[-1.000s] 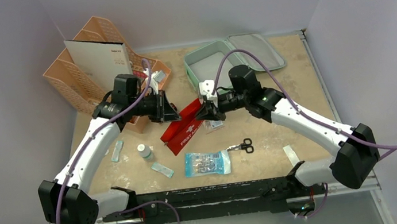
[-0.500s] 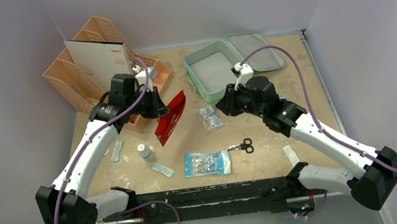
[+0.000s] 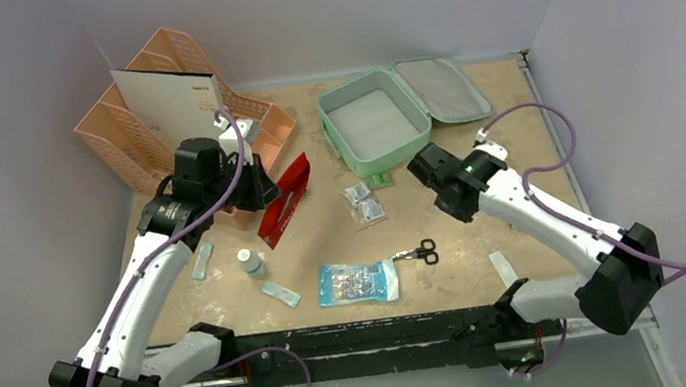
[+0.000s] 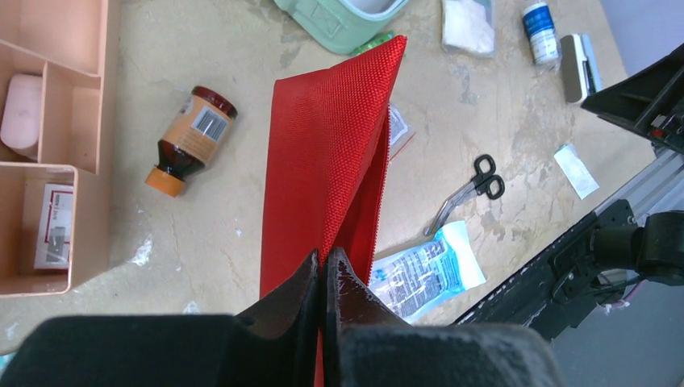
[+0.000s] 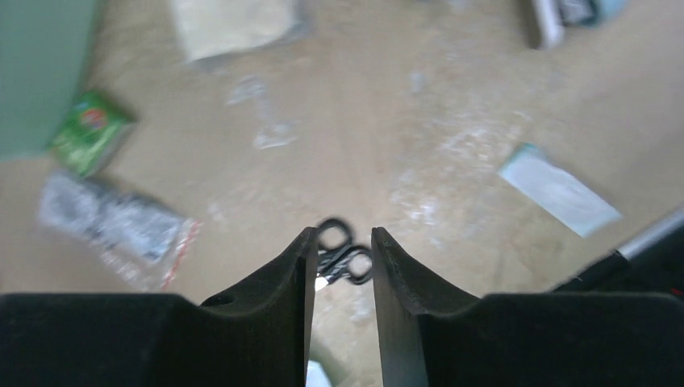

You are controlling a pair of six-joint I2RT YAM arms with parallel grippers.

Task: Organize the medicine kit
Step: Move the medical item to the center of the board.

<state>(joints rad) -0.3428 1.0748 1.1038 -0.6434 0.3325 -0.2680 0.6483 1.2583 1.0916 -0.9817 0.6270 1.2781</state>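
Observation:
The mint-green medicine kit (image 3: 375, 127) lies open at the back, its tray bare and its grey-lined lid (image 3: 445, 88) flat to the right. My left gripper (image 4: 324, 258) is shut on the edge of a red pouch (image 4: 331, 153), which hangs off the table beside the organizer (image 3: 285, 199). My right gripper (image 5: 339, 234) is open with nothing between its fingers. It hovers high over the black-handled scissors (image 5: 343, 254), just in front of the kit's right corner. The right wrist view is blurred.
A peach organizer (image 3: 158, 108) stands at the back left, with a brown bottle (image 4: 189, 141) near it. On the table lie clear bags (image 3: 362, 201), a blue-white packet (image 3: 359, 281), a small white bottle (image 3: 249, 261), a green packet (image 5: 89, 129) and sachets (image 3: 502, 266).
My right gripper drew back from the red pouch toward the right and its jaws widened. My left gripper carried the pouch left, and it now hangs narrower, edge-on.

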